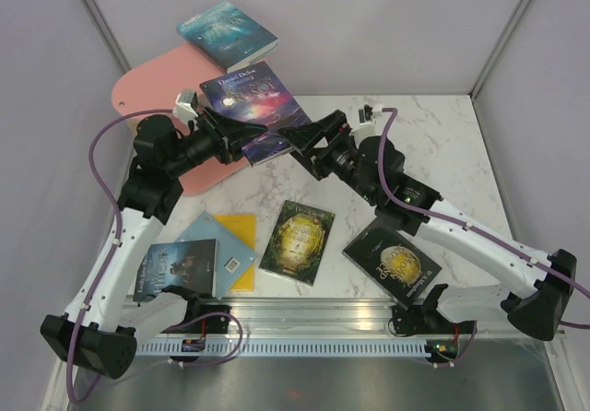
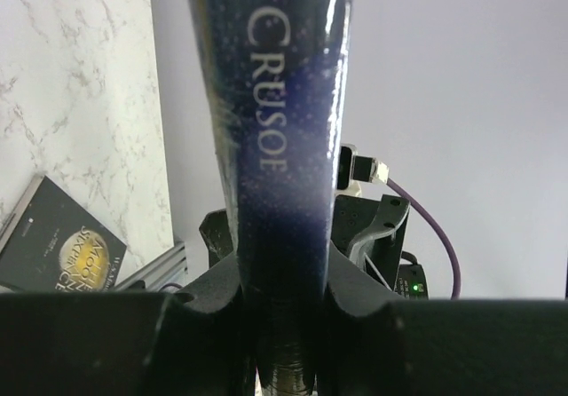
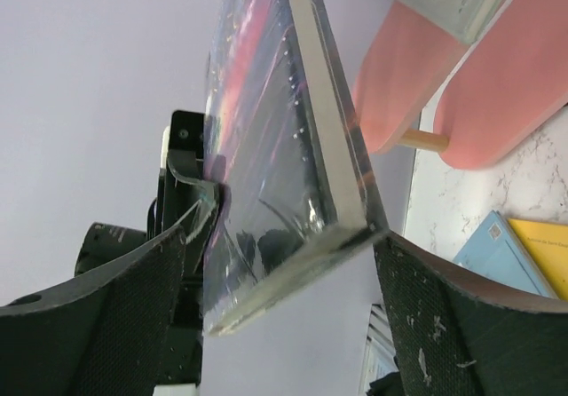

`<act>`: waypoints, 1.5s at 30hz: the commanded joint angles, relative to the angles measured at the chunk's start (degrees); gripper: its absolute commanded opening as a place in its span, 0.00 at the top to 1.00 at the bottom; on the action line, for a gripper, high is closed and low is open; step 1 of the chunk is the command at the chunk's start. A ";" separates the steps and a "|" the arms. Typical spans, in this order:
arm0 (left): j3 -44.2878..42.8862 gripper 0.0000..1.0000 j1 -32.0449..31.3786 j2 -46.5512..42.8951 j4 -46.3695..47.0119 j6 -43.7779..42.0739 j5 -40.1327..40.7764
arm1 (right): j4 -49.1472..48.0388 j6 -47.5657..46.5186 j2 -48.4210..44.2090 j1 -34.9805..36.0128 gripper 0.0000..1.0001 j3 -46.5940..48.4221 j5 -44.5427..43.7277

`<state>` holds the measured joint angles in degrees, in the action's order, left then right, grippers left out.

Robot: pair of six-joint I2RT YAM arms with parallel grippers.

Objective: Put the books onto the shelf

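My left gripper [image 1: 241,140] is shut on a dark blue and purple book [image 1: 254,107], held in the air in front of the pink shelf [image 1: 147,84]. The left wrist view shows its spine [image 2: 284,130] clamped upright between the jaws of that gripper [image 2: 284,325]. My right gripper [image 1: 300,140] is open, its jaws straddling the far corner of that book [image 3: 275,165]. That corner rests against the right pad [image 3: 461,325], while the left pad [image 3: 115,316] stands apart. A teal book [image 1: 226,33] lies on the shelf's top board.
On the marble table lie a dark castle book [image 1: 175,268], a light blue book [image 1: 217,243], a yellow book [image 1: 243,236], a green-gold book [image 1: 297,240] and a dark gold-moon book [image 1: 392,262]. Grey walls close in the back and sides.
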<state>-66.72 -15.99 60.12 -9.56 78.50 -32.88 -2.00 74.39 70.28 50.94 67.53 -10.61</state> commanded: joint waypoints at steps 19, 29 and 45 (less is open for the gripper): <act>4.05 0.67 1.31 -6.66 9.92 6.59 -6.75 | 7.17 -2.76 -1.01 0.39 1.00 9.38 -8.98; -1.10 0.04 1.75 -12.92 -26.87 -18.79 0.58 | 29.42 -1.71 -7.79 -4.79 1.00 5.69 -7.41; -6.58 0.00 1.75 -19.86 -51.34 -34.02 14.25 | 5.62 -2.41 10.92 -12.09 1.00 2.34 6.03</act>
<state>-72.25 -14.48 40.47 -57.04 48.29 -21.78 22.41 71.50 80.66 39.70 68.05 -8.14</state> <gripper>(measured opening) 0.994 0.286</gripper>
